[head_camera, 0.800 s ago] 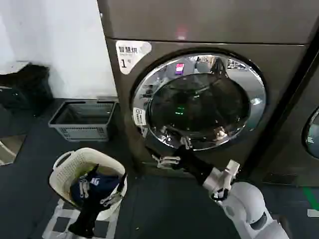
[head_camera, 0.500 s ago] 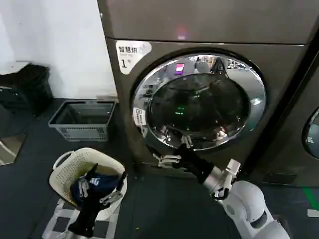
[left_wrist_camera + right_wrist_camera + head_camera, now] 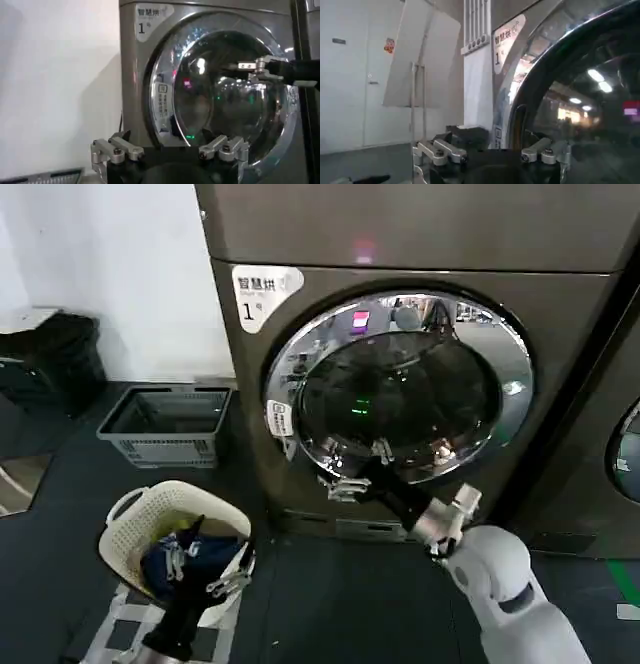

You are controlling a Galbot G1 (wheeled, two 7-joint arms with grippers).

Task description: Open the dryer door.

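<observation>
The dryer [image 3: 560, 334] is a bronze-grey front loader with a white "1" label [image 3: 262, 292]. Its door [image 3: 400, 389] has a wide chrome rim around dark glass and looks shut against the front. My right gripper [image 3: 343, 484] is open at the door's lower-left rim, close to the chrome. In the right wrist view the right gripper [image 3: 492, 147] has its jaws spread wide, with the door's curved edge [image 3: 520, 115] just beyond them. My left gripper [image 3: 225, 581] hangs open low on the left, above a laundry basket. The left gripper [image 3: 170, 145] faces the door [image 3: 225, 100], far from it.
A white laundry basket [image 3: 130, 524] holding dark clothes sits on the floor at lower left. Behind it, a grey crate [image 3: 165, 429] stands by the wall. A neighbouring dark machine [image 3: 625, 449] borders the dryer on the right. Dark floor lies open in front of the dryer.
My right gripper has moved closer to the door's lower-left rim. The left arm has sunk slightly. The door has not moved.
</observation>
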